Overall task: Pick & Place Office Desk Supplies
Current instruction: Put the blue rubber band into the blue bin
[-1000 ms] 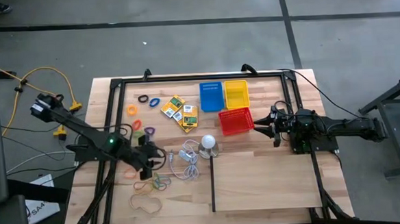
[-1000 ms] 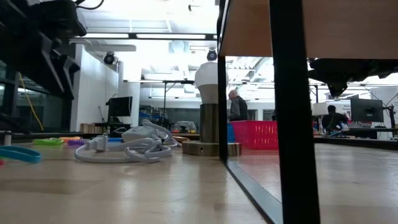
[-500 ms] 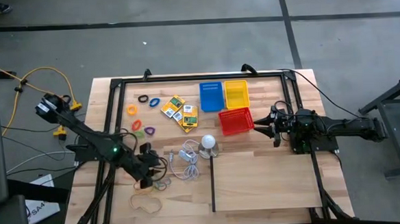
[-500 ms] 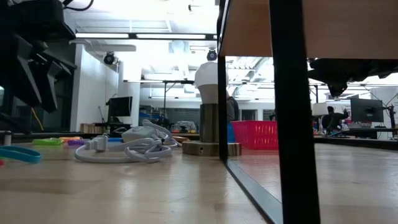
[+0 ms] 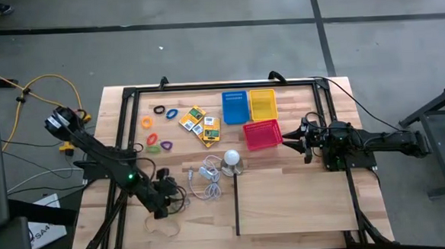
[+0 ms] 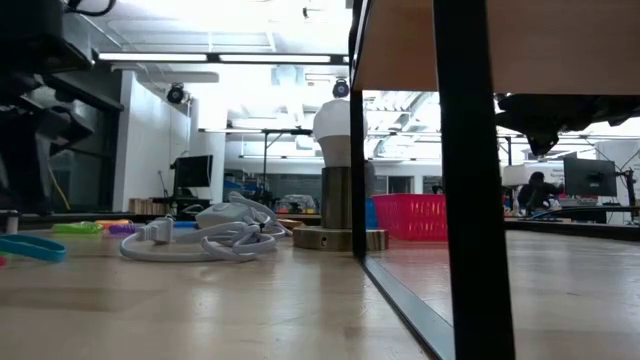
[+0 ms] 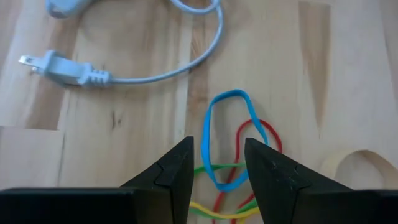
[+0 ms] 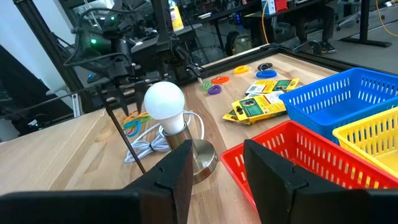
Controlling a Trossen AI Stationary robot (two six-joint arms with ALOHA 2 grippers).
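Note:
A small heap of rubber bands lies on the wooden table near its front left: a blue loop (image 7: 227, 134) across red (image 7: 264, 140), green and yellow ones. My left gripper (image 7: 219, 143) (image 5: 168, 200) is open, slanting down over this heap with one finger on each side of the blue loop, and nothing shows it touching. A tan rubber band (image 5: 161, 225) lies nearer the front edge. Coloured rings (image 5: 158, 135) and yellow-and-green packets (image 5: 199, 123) lie farther back. My right gripper (image 8: 217, 149) (image 5: 296, 140) waits open and level beside the red basket (image 5: 261, 135).
Blue (image 5: 235, 106) and yellow (image 5: 262, 103) baskets stand behind the red one. A white bulb on a round base (image 5: 232, 160) and a coiled white cord (image 5: 206, 179) with its plug (image 7: 68, 70) lie close to the left gripper. A black upright divider (image 5: 236, 204) splits the table's front.
My left gripper has moved toward the table's near edge and down, from beside the cord to over the heap of rubber bands, staying open. No object has moved.

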